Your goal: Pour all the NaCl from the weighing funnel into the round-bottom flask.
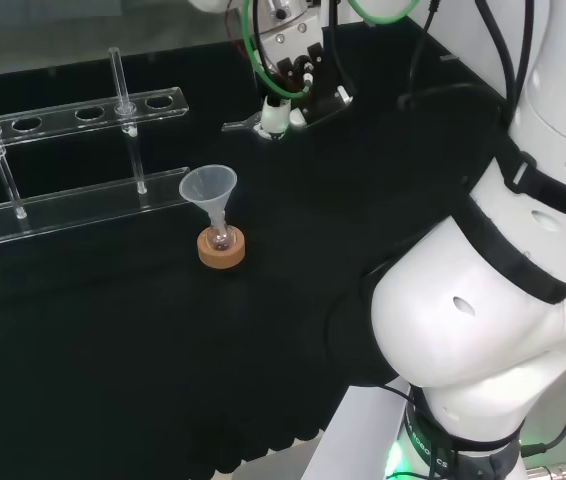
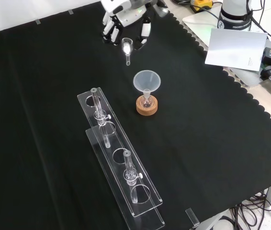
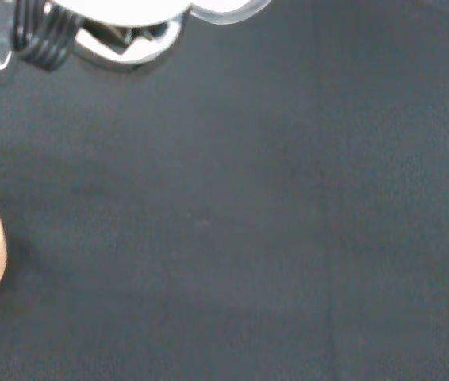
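The robot hand [image 2: 126, 21] pinches the weighing funnel [image 2: 127, 47] by its cup, spout roughly level; the flask [image 2: 147, 101] stands nearby below.

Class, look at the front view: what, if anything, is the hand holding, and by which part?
The black and white hand holds a small clear weighing funnel by its upper cup end; the thin stem sticks out free, roughly level.

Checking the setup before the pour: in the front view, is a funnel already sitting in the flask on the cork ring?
Yes, a clear funnel stands upright in the flask's neck on the cork ring.
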